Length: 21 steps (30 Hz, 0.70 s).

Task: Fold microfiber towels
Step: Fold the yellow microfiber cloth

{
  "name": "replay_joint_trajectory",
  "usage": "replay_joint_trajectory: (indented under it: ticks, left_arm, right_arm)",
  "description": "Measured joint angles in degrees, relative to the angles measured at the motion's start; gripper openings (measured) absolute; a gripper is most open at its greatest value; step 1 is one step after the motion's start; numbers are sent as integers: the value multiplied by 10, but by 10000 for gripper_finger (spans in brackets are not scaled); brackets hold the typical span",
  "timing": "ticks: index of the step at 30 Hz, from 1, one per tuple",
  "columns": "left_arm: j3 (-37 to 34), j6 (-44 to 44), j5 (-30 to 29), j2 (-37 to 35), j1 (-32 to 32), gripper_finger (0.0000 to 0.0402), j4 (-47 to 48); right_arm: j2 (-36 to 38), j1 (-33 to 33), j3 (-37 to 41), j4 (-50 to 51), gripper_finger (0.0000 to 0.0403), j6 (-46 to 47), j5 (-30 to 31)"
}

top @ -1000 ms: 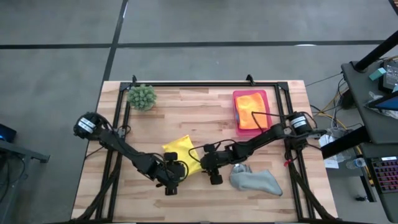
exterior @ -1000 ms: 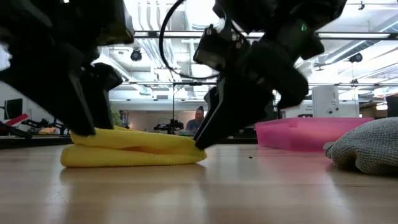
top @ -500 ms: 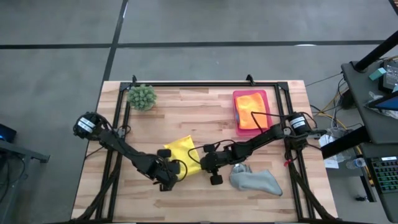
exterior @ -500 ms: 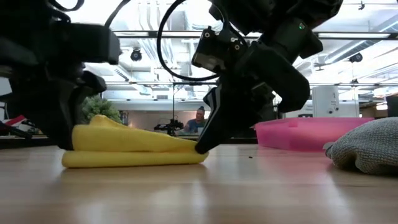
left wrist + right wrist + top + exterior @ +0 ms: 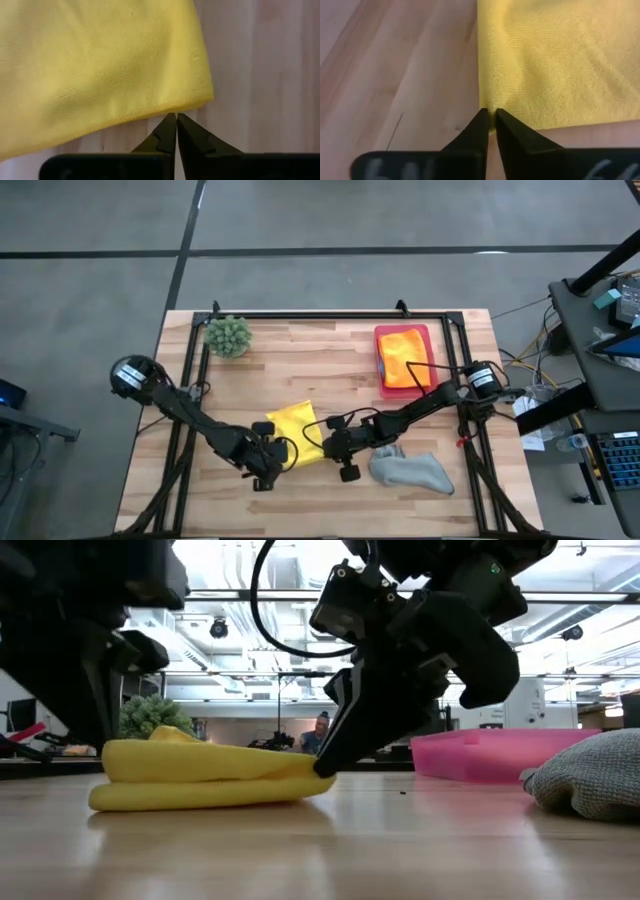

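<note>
The yellow towel (image 5: 288, 425) lies folded in layers on the wooden table (image 5: 300, 360), near its middle front. My left gripper (image 5: 273, 463) is shut at the towel's near edge, and my right gripper (image 5: 318, 442) is shut at its right corner. In the low view the towel (image 5: 200, 775) has its left end puffed up and its bottom layer on the wood. A grey towel (image 5: 410, 470) lies crumpled at the front right. An orange towel (image 5: 402, 348) lies folded in the pink tray (image 5: 428, 360). My left gripper is shut and empty, its fingertips just off the yellow towel's near edge (image 5: 172, 109), close to a corner (image 5: 209, 97). The fingers slant steeply down from the near left. My right gripper pinches the yellow towel's corner (image 5: 485, 106) between its fingertips (image 5: 481, 122), where two edges meet. The fingers slant down from the table's right. In the low view this end (image 5: 318, 765) sits just above the wood, and the rest of the towel lies on the table.
A spiky green plant (image 5: 228, 335) stands at the far left corner. The pink tray sits at the far right. Bare wood lies left of the yellow towel and along the front edge. A black frame (image 5: 330, 315) runs round the table's back and sides.
My left gripper has drawn back a little toward the table's left edge, risen slightly and closed beside the towel's near edge. The towel's left end now stands higher and rounder in the low view. Its bottom layer has stayed on the wood.
</note>
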<state>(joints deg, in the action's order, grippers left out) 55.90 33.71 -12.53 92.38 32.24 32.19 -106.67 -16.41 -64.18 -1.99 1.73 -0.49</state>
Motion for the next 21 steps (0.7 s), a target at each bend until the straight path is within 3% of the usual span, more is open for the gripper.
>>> replay_joint_trajectory:
  ticks: [6,12,17,21]
  left_arm:
    - [0,-4,-52,-18,-1,1,-26]
    - [-31,-72,-117,-1,-2,1,-173]
    - [-57,-86,-120,22,-3,1,-240]
    - [-80,-79,-116,30,-3,1,-285]
  right_arm:
    - [1,0,-1,6,104,-6,1]
    - [29,8,-12,33,159,-37,6]
    - [39,15,-12,8,158,-58,7]
    - [22,14,0,-95,129,-63,1]
